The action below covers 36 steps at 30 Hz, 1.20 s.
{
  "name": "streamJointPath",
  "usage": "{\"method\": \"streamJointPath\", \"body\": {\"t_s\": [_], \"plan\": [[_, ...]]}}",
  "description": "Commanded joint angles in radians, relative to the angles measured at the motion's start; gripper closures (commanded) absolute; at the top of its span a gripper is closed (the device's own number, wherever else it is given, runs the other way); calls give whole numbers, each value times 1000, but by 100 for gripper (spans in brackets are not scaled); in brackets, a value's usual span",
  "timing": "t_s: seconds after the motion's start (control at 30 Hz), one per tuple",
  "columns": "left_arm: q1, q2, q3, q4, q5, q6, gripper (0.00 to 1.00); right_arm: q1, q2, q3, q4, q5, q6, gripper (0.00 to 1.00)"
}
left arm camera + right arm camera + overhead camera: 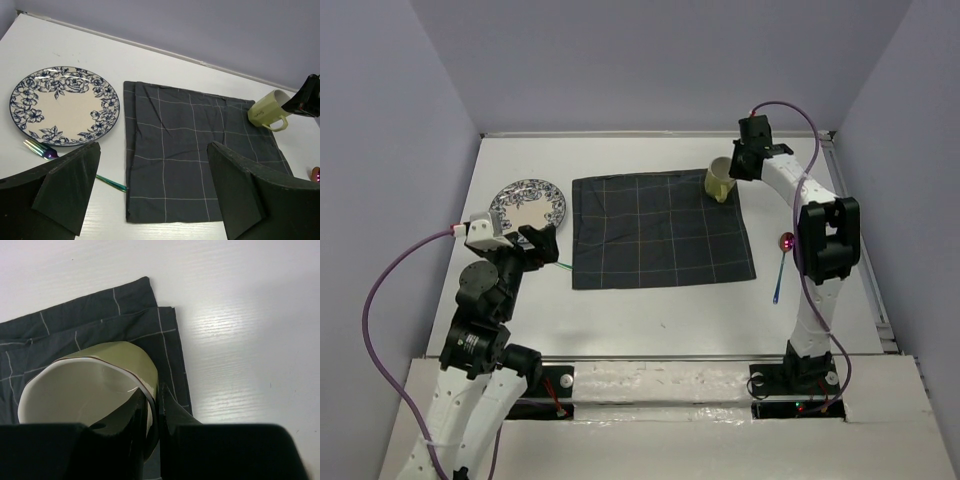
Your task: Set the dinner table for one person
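My right gripper [738,165] is shut on the rim of an olive-green mug [719,180], one finger inside and one outside; the mug [95,385] is tilted over the far right corner of the dark grid-lined cloth [660,230]. The cloth lies on the white dinner table [650,320]. A blue floral plate [527,205] sits left of the cloth and also shows in the left wrist view [65,105]. My left gripper [538,245] is open and empty above the table, near the cloth's left edge [150,190]. An iridescent fork [75,167] lies beneath it, between plate and cloth.
A spoon with a pink bowl and blue handle [781,265] lies on the table right of the cloth. Purple walls close in the table at the back and on both sides. A metal rail [860,240] runs along the table's right edge.
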Motion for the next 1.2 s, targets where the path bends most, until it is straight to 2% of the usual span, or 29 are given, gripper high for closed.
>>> {"method": "streamJointPath", "body": {"t_s": [0.0,0.1,0.13,0.2,0.23,0.43,0.53,0.63,0.77,0.9,1.0,1.03,1.17], "plan": [[15,27,14,39,14,1,1,-19,-1,85,63,-43,-1,100],[22,39,15,35,-3,4,1,-19,9,86,59,-38,4,100],[25,47,17,22,-18,4,1,-19,14,88,56,-38,6,90],[31,73,21,19,-14,1,1,-19,16,103,40,-35,4,81],[34,79,23,18,-12,1,1,-19,16,106,36,-32,4,72],[57,104,26,16,-1,-4,1,-19,-44,134,6,-43,10,34],[71,104,26,18,-6,-11,1,-19,-110,99,5,-60,21,28],[81,116,27,16,3,-16,1,-19,-237,36,26,-115,53,26],[101,143,29,18,13,-27,1,-19,-458,-279,227,-230,107,26],[117,202,43,7,26,-73,1,14,-674,-503,347,-337,164,25],[118,260,20,22,55,-142,1,63,-766,-633,435,-368,200,25],[118,278,4,59,71,-209,1,103,-818,-706,450,-376,210,26],[141,326,-77,174,98,-371,1,229,-903,-829,480,-379,225,26]]}}
